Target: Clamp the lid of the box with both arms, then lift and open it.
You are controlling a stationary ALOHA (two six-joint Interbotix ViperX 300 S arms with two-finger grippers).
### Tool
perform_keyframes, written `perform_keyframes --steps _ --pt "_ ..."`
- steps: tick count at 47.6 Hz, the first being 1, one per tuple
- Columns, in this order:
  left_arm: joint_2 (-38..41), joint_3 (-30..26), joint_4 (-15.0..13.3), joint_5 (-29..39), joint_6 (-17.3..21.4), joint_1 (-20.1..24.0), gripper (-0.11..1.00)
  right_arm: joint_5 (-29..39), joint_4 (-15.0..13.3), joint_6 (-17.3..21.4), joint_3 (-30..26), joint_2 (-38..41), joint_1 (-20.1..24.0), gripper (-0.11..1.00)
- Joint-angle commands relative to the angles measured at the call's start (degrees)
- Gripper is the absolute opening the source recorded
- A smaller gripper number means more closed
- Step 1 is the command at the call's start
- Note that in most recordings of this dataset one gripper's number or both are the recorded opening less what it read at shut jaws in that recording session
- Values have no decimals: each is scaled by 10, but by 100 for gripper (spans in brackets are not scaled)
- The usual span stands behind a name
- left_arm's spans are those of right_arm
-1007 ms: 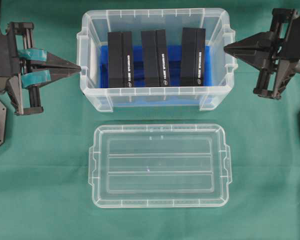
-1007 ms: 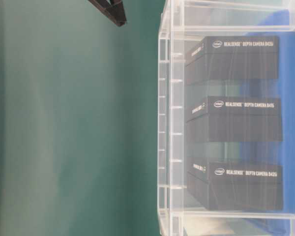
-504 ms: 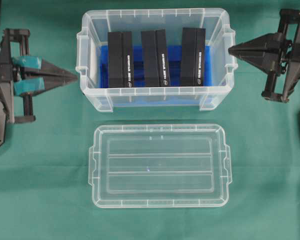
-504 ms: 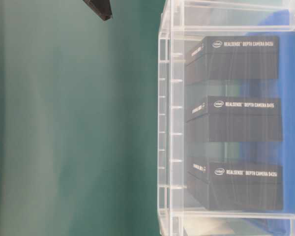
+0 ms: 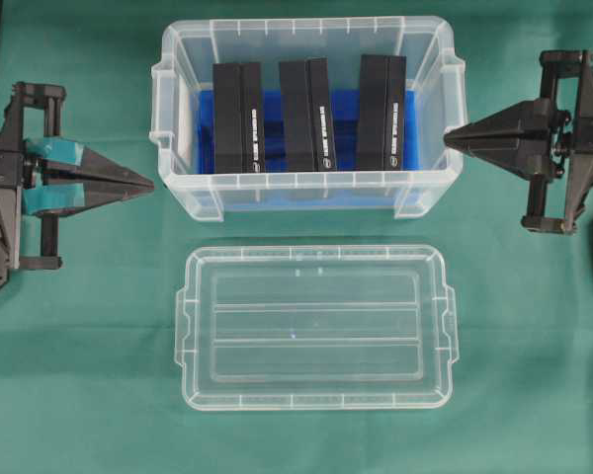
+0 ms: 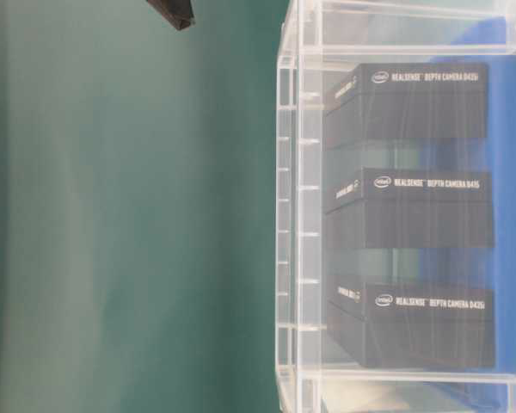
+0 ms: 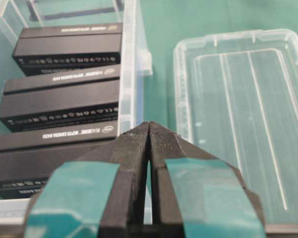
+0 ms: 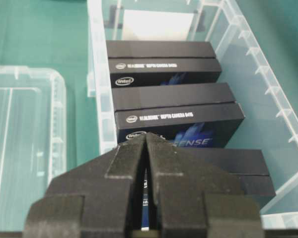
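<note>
Pointing rightward from the far left of the overhead view, the left claw [image 5: 143, 184] sat with its teal-banded fingers [image 7: 131, 148] pressed together, gripping nothing. Its tip stopped just short of the box's left wall, level with the lower front corner, not touching.

The box [image 5: 306, 30] stood at the upper middle of the green table [image 5: 79, 375], uncovered. Three black cartons [image 5: 318, 114] stood upright in a row on its blue floor; white lettering on them read as depth-camera packaging in the table-level view.

The lid [image 5: 316, 326] lay flat on the table just in front of the box, apart from it, long sides parallel, two inner ridges running left to right. Neither claw touched it.

The right claw [image 5: 453, 138] pointed leftward, tip right at the box's right rim; contact could not be judged. Its fingers were closed together, holding nothing.
</note>
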Motion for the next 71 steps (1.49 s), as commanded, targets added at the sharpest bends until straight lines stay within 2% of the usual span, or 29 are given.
perform_keyframes --steps 1,31,71 --pt "0 -8 -1 -3 0 -1 -1 -3 2 0 -7 0 2 0" --pt "-1 -9 -1 5 -1 -1 -1 -2 4 2 -7 0 19 0" --pt "3 -11 -2 5 0 10 -1 11 5 0 -7 1 20 0"
